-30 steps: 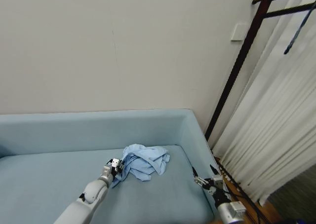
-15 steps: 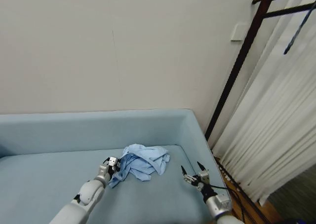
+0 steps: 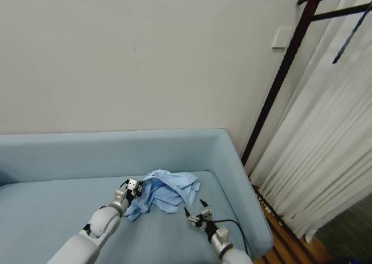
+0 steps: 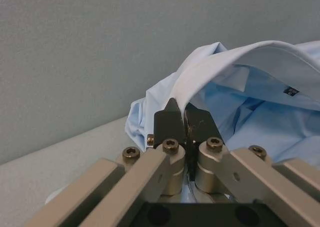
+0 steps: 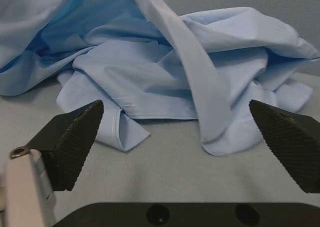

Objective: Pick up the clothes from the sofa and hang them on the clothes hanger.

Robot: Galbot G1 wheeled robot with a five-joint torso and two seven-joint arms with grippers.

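A crumpled light blue shirt (image 3: 167,191) lies on the pale blue sofa (image 3: 70,211) near its right arm. My left gripper (image 3: 134,187) is at the shirt's left edge, shut on its collar (image 4: 210,69), which is lifted off the seat. My right gripper (image 3: 196,213) hovers open just in front of the shirt, its two fingertips (image 5: 75,137) spread wide with the shirt's folds (image 5: 190,82) lying ahead of them. The dark wooden clothes hanger stand (image 3: 279,78) rises to the right of the sofa.
A white wall backs the sofa. White curtains (image 3: 325,136) hang at the right, behind the stand. A dark strap (image 3: 349,37) dangles from the stand's top bar. Wooden floor (image 3: 285,246) shows past the sofa's right arm.
My right gripper has swung left from the sofa's right arm to just in front of the shirt. My left gripper has raised the collar slightly, pulling the shirt's left edge up.
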